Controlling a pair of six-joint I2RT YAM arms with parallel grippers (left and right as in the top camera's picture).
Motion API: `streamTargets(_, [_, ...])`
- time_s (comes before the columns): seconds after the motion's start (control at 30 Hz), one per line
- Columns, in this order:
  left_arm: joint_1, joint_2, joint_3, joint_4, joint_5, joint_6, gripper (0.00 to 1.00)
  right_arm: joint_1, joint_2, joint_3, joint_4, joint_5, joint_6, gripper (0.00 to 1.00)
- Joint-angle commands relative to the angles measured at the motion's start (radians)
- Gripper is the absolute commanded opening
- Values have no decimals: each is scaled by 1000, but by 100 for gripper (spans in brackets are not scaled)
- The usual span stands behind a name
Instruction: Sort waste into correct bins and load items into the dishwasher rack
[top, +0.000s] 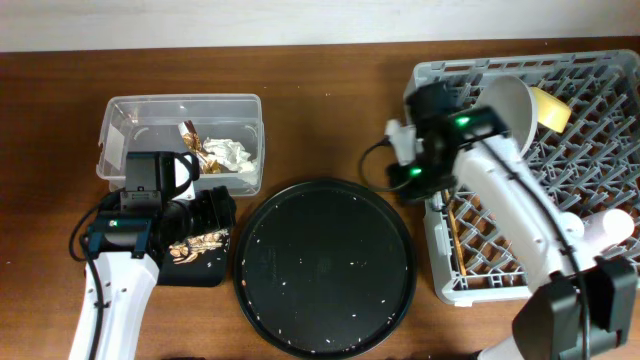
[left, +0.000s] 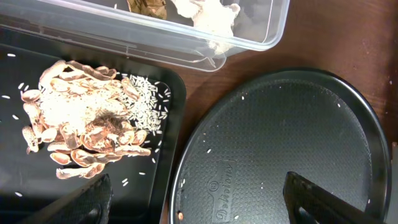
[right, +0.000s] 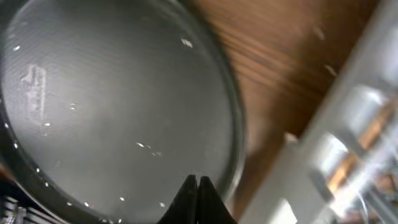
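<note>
— Waste (top: 215, 148) from overhead: where does it lie against the left pincer (top: 212, 207)?
— Tissues (top: 230, 152) and the gold wrapper (top: 193, 138) sit in the clear box (top: 120, 112), just beyond that pincer. The food scraps (top: 195, 246) lie in the small black tray (top: 205, 275) beneath it. The left arm comes up from the lower edge, its wrist bent over that tray.
— And the right arm?
— It reaches across the dishwasher rack (top: 520, 68) from the lower right corner. The right pincer (top: 412, 178) hangs just outside the rack's rim, near the edge of the round black tray (top: 325, 270). Behind it, in the rack, stand the white dish and the yellow block (top: 548, 108). The chopsticks (top: 456, 235) lie in the rack beside the forearm. The table (top: 330, 110) is dark brown wood, with a pale wall (top: 300, 20) along its far edge.
— The left wrist view?
— The fingers (left: 311, 199) are spread wide with nothing between them. One tip hangs over the small tray and the other over the round one. The scraps, dusted with rice grains (left: 146, 102), lie ahead of the first tip, and the clear box is farther ahead.
— The right wrist view?
— It is blurred. The right pincer's (right: 198, 194) tips are pressed together and hold nothing, above the round tray near its rim. Bare wood and the grey rack lie off to one side.
</note>
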Motion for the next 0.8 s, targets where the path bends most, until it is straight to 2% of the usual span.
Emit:
streamTargets(0.0, [3, -5, 6, 2, 3, -6, 87, 87, 65, -35, 60, -5, -15, 4])
streamTargets(0.13, [3, -5, 6, 2, 3, -6, 87, 135, 159, -43, 146, -5, -12, 4])
streamTargets(0.37, [3, -5, 6, 2, 3, -6, 87, 137, 345, -43, 284, 17, -12, 4])
streamTargets(0.43, [3, -5, 6, 2, 3, -6, 87, 134, 370, -43, 315, 58, -11, 4])
streamTargets(0.6, [3, -5, 6, 2, 3, -6, 87, 121, 383, -43, 439, 304, 49, 5])
streamTargets(0.77, [3, -5, 6, 2, 3, -6, 87, 58, 383, -43, 539, 375, 49, 4])
